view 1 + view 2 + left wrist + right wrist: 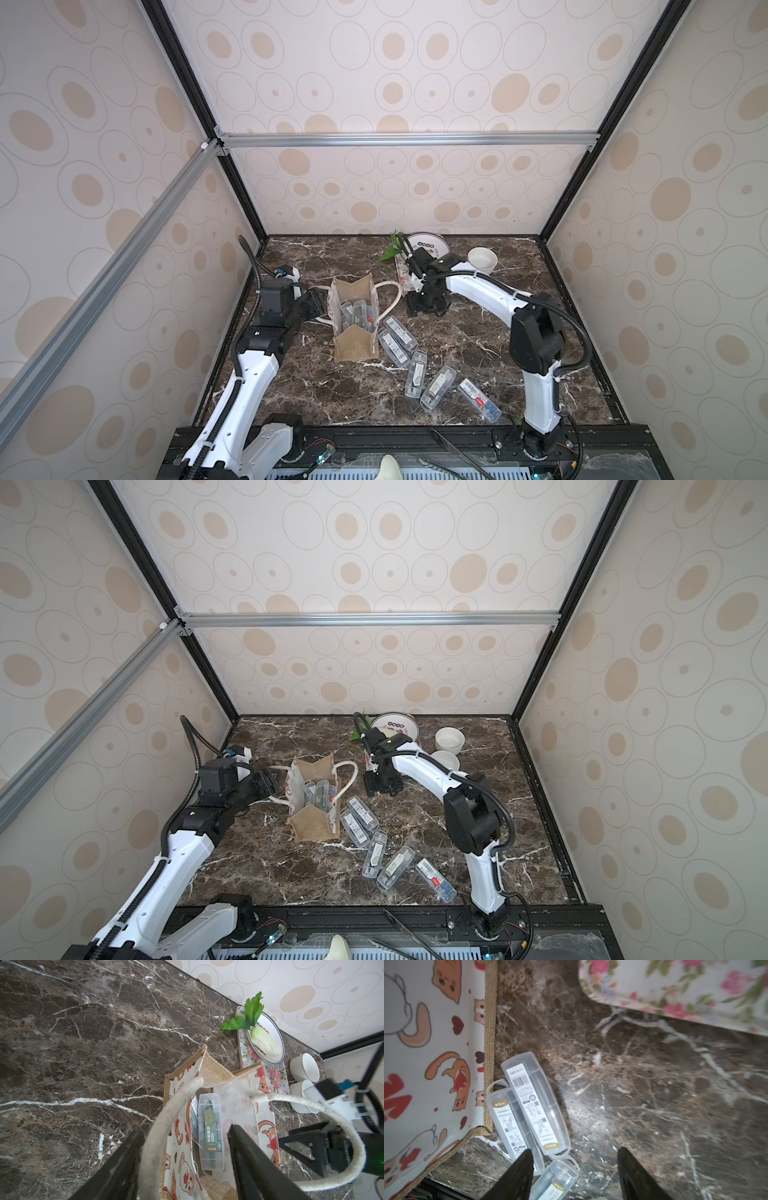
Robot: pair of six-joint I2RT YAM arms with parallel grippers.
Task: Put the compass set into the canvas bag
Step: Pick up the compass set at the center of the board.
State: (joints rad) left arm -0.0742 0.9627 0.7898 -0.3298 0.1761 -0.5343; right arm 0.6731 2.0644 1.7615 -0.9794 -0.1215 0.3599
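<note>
1. The canvas bag (pixel 356 353) stands open on the marble table (pixel 324 390), with several clear compass set cases (pixel 354 312) already inside.
2. To do: five loose cases (pixel 417 372) lie on the marble, two just beside the bag.
3. My left gripper (pixel 185 1130) has fingers apart, straddling the bag wall and rope handle (pixel 166 1118), clamping nothing.
4. My right gripper (pixel 575 1150) has fingers apart and is empty, near those two cases.
5. Only the left wrist view shows a green label (pixel 209 1124) inside the bag. Only the right wrist view shows a barcode (pixel 520 1080). Only the top views give the count.

You can read "M&G" and "ACS908A1" on the clear compass case (pixel 506 1124); the neighbouring case (pixel 535 1103) carries a barcode with illegible digits.
</note>
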